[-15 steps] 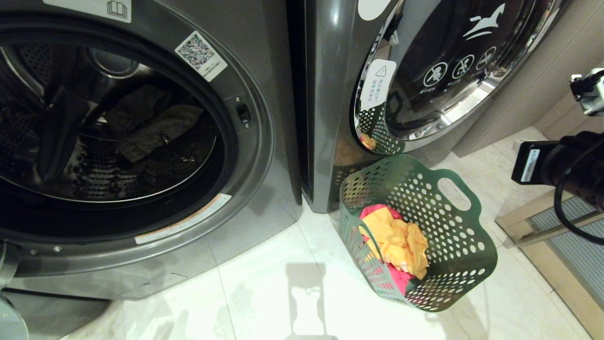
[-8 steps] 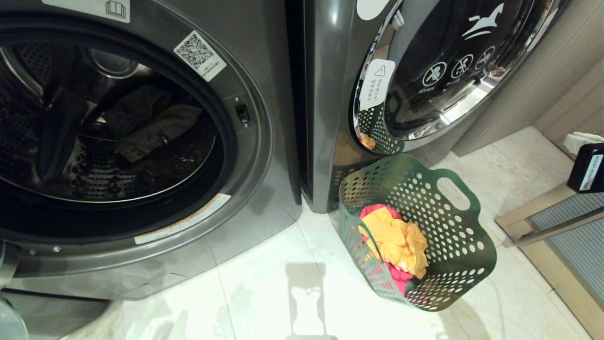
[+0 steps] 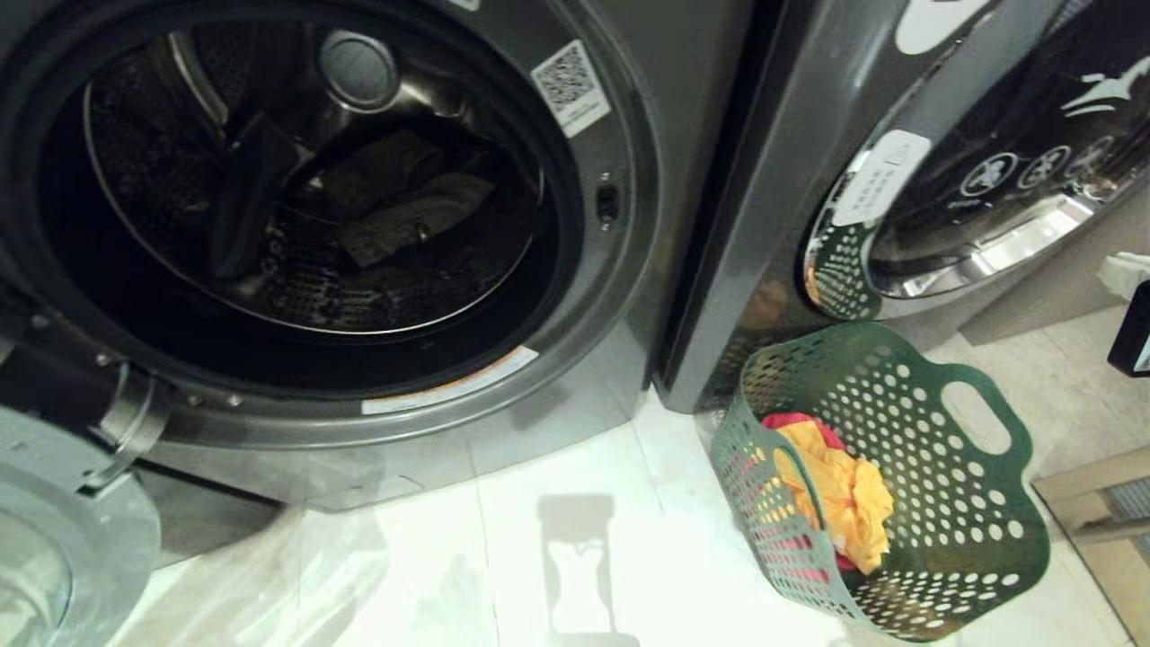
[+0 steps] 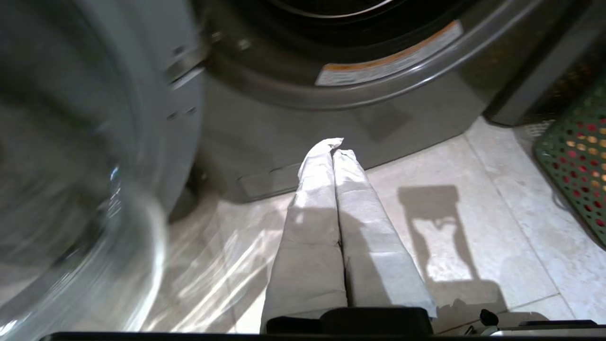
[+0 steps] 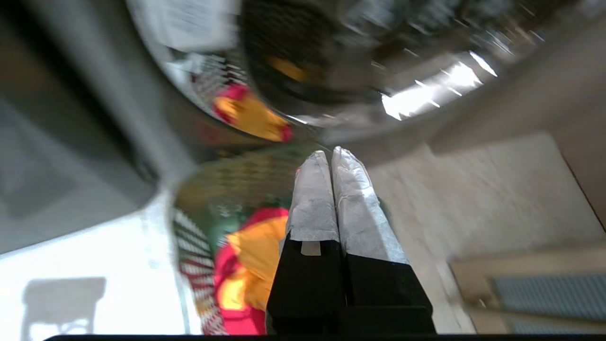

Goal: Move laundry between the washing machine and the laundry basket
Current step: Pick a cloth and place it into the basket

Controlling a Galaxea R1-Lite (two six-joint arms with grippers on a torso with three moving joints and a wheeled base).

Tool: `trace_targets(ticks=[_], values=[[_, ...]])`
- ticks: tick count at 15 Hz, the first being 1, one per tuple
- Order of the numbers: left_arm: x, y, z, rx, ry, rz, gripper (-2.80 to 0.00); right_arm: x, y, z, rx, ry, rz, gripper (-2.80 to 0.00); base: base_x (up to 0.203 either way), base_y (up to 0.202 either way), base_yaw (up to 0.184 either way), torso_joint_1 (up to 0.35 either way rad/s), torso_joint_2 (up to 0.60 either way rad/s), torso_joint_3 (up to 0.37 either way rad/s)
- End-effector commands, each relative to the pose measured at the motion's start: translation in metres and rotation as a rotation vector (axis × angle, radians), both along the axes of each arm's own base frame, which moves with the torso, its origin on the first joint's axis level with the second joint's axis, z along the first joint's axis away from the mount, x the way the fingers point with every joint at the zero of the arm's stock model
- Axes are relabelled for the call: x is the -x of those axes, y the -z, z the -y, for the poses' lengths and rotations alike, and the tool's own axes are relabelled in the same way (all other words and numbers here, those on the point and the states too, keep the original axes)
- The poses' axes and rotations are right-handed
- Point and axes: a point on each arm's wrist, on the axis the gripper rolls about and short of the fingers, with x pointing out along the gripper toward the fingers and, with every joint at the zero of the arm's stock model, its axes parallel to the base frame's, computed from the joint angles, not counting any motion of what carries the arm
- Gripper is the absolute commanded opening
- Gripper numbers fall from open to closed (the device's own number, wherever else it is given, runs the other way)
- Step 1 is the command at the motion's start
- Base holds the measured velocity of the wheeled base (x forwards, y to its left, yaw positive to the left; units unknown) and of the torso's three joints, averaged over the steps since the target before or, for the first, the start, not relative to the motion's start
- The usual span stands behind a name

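The washing machine (image 3: 629,270) stands open at the left, with dark laundry (image 3: 404,211) lying in its drum. The green laundry basket (image 3: 943,485) sits on the floor in front of the neighbouring machine and holds a yellow garment (image 3: 840,494) over red cloth (image 3: 791,420). My left gripper (image 4: 334,144) is shut and empty, low over the floor before the washer's base. My right gripper (image 5: 331,151) is shut and empty too, hovering near the basket's (image 5: 227,189) right side. Of the right arm (image 3: 1134,332), only a white fingertip and a black part show at the head view's right edge.
The washer's glass door (image 3: 63,548) hangs open at the lower left, close beside my left gripper. A second grey machine (image 3: 782,180) with its door closed stands behind the basket. A beige cabinet with a grille (image 3: 1096,512) borders the pale tiled floor at the right.
The right arm has drawn back to the right edge of the head view. The whole picture then shifted, so the camera moved; basket and machines stay put.
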Motion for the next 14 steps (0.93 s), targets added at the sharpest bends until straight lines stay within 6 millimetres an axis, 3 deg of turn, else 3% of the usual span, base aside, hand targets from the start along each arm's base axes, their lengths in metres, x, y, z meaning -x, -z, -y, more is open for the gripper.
trace_targets(ticks=[1, 14], values=[[-0.0032, 0.0111, 0.0, 0.0, 0.0, -0.039, -2.8, 0.0018, -0.0008, 0.0005, 0.0, 0.002, 0.007, -2.8, 0.001, -0.012, 0.166, 0.001, 0.0, 0.006], [-0.0032, 0.0109, 0.0, 0.0, 0.0, -0.038, -2.8, 0.0074, 0.0038, 0.001, 0.014, -0.049, 0.002, -2.8, 0.001, -0.01, 0.171, 0.003, 0.0, 0.002]])
